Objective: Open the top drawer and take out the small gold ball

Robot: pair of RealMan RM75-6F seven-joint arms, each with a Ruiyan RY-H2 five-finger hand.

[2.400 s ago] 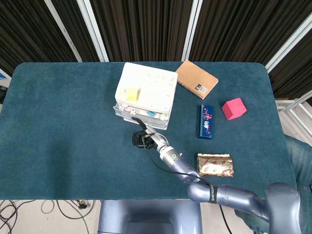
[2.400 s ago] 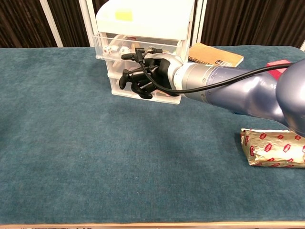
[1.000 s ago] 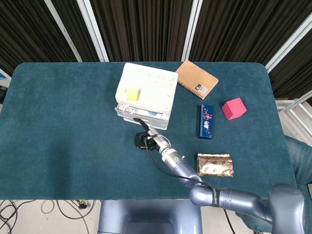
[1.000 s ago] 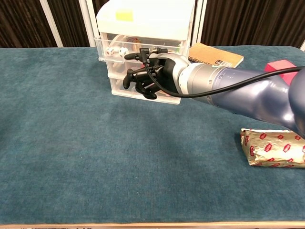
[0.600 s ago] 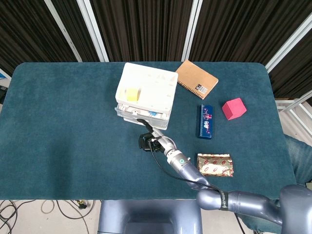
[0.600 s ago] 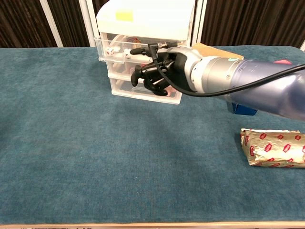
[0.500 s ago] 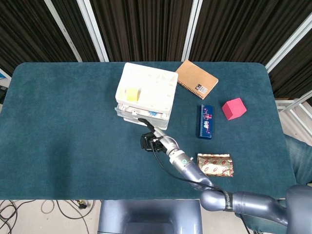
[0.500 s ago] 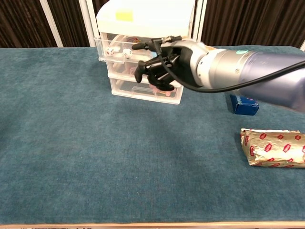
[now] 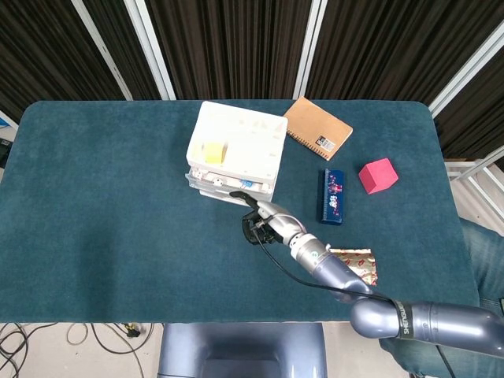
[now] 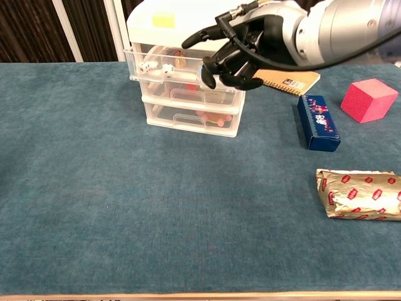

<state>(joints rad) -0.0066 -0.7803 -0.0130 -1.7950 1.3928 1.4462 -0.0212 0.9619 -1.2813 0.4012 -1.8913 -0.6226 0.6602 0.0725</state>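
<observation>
Chest view: top drawer (image 10: 164, 68) of drawer unit (image 10: 188, 81) pulled slightly out, dice visible, gold ball not discernible; right hand (image 10: 237, 47) at unit's 1 o'clock, fingers curled, holding nothing; retrieval outstanding; left hand unseen.

The head view looks steeply down from high above the near edge of the table (image 9: 94, 236), facing the dark slatted back wall, far enough to take in the whole teal surface. The drawer unit (image 9: 236, 150) sits just above frame centre there. The chest view sits low at the near edge, looking down at a slant across the cloth, much closer; the drawer unit (image 10: 188, 81) fills its upper middle. Both views share the drawers, the notebook (image 9: 317, 128) (image 10: 285, 78), blue box (image 9: 333, 196) (image 10: 318, 122), pink block (image 9: 378, 175) (image 10: 369, 99), gold packet (image 9: 354, 264) (image 10: 357, 193) and right hand (image 9: 264, 220) (image 10: 241, 47)
</observation>
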